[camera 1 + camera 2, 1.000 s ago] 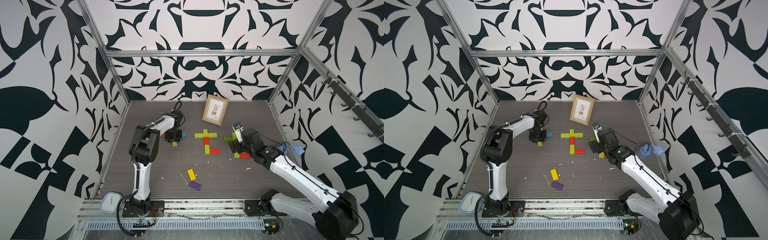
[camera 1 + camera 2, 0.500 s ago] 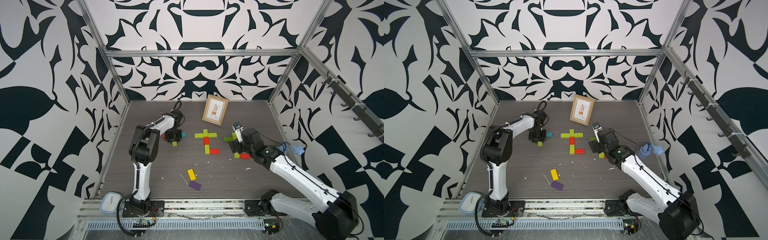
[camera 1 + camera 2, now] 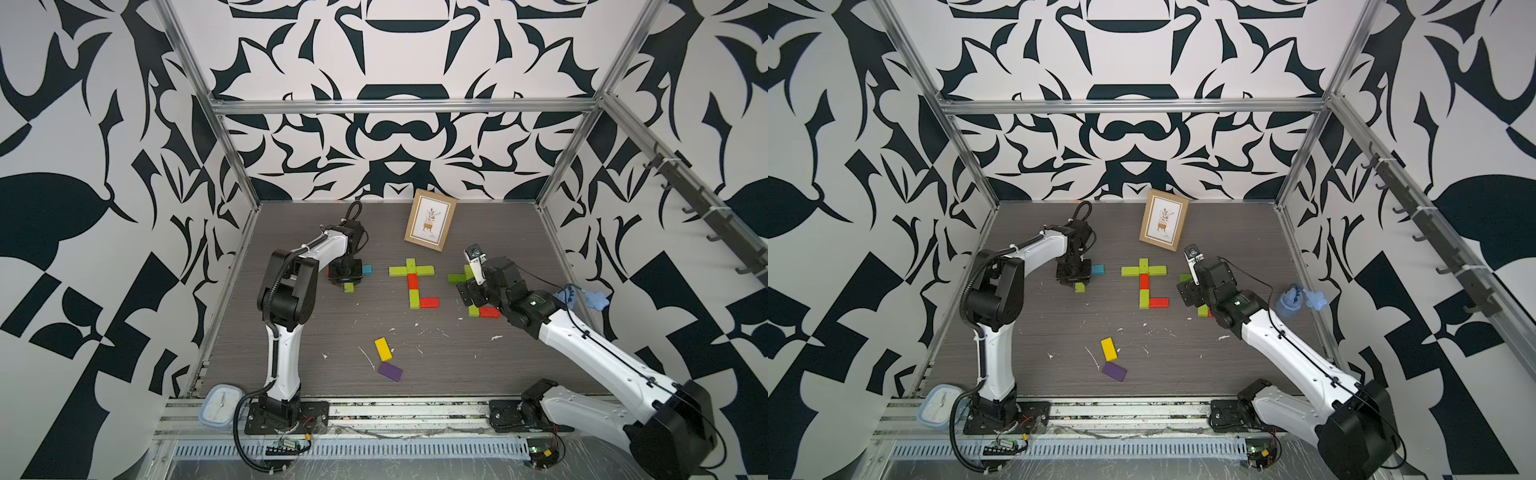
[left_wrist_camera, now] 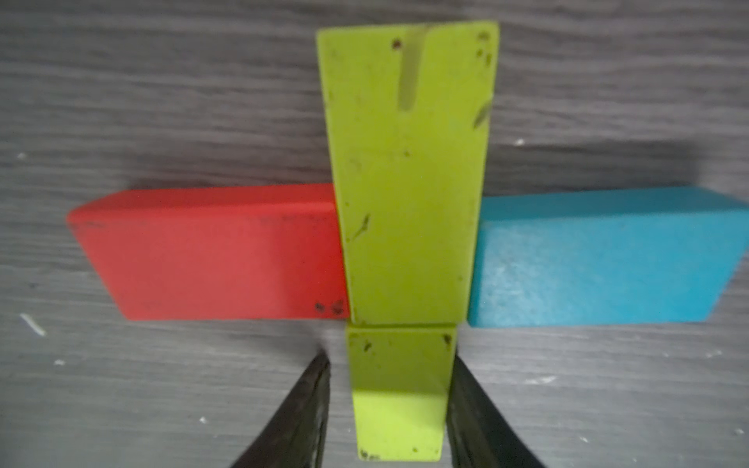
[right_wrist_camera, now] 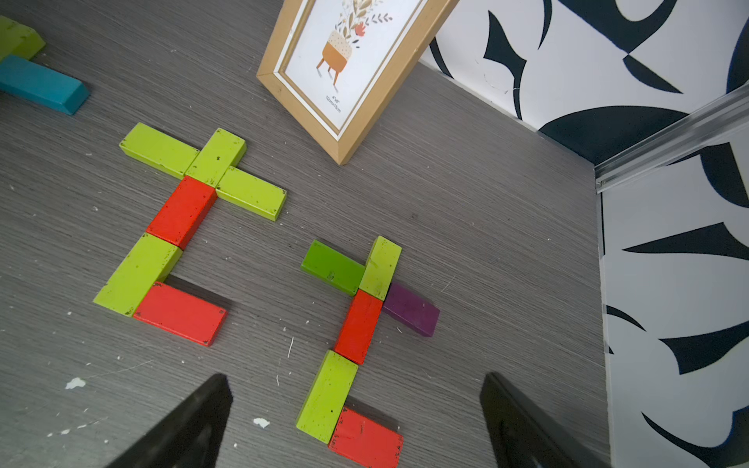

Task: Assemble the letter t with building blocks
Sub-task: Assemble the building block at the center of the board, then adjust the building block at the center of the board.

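Left jaws stand slightly parted around a lime block (image 4: 399, 389), not clamping it; right jaws gape wide, empty.

The tabletop (image 4: 162, 101) looks like matt grey laminate with a fine wood-grain print, flecked with white crumbs. The lime green block (image 4: 409, 182) has smooth matt paint, chipped in dark specks and scuffed. The red block (image 4: 210, 255) is equally matt, and the blue block (image 4: 587, 259) is faintly grainy. The picture frame (image 5: 364, 117) is pale, smooth wood around printed paper. The cage bar (image 3: 403, 107) is brushed metal.
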You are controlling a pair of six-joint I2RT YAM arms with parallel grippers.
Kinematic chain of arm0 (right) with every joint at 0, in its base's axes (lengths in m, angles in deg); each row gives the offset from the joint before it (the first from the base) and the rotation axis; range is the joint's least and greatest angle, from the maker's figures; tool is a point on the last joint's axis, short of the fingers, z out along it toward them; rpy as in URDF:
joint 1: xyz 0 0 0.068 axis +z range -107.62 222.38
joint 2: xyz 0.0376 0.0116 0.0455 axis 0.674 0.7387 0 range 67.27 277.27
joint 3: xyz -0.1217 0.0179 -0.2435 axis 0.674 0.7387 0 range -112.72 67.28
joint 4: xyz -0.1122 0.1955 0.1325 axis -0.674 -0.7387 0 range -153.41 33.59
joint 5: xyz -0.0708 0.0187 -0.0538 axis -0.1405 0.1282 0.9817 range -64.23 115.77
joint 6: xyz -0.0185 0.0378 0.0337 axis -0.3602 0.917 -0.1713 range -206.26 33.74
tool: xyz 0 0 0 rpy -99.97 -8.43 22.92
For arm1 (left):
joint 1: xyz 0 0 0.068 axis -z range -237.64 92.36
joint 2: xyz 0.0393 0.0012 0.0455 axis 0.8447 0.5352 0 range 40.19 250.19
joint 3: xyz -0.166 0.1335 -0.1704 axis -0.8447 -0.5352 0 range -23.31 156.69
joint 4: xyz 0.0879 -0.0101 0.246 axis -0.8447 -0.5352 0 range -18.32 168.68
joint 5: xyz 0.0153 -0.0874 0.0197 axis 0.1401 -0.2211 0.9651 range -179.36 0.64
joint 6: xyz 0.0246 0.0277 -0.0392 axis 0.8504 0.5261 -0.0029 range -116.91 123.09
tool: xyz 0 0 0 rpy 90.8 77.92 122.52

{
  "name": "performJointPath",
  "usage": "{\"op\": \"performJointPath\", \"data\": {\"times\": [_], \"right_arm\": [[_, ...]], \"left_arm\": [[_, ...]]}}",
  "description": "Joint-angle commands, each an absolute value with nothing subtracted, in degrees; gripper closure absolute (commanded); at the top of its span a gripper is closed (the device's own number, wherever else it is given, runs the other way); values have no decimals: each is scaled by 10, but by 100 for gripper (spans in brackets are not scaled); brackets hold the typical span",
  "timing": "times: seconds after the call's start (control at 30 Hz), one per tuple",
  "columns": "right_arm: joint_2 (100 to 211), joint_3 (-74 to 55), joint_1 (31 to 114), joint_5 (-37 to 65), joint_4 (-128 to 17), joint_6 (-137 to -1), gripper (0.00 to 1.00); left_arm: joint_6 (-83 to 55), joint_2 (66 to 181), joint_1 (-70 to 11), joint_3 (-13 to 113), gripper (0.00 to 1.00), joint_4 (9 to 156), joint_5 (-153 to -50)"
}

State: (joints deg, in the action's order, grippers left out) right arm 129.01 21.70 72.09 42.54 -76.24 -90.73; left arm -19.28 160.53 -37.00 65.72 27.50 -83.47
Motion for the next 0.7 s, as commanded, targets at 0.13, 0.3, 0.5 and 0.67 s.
{"op": "performJointPath", "data": {"times": [0.13, 0.3, 0.5, 0.67], "right_arm": [[1292, 201, 723, 434, -750, -908, 1], [1293, 200, 723, 434, -750, -908, 1], [1290, 200, 723, 435, -752, -908, 1], [1290, 201, 723, 436, -753, -908, 1]], "left_arm": [[-188, 1587, -372, 623, 40, 330, -858], [-185, 1579, -372, 623, 38, 330, -872], [-185, 1566, -372, 620, 36, 338, -889], [-186, 1572, -372, 625, 37, 332, -894]]}}
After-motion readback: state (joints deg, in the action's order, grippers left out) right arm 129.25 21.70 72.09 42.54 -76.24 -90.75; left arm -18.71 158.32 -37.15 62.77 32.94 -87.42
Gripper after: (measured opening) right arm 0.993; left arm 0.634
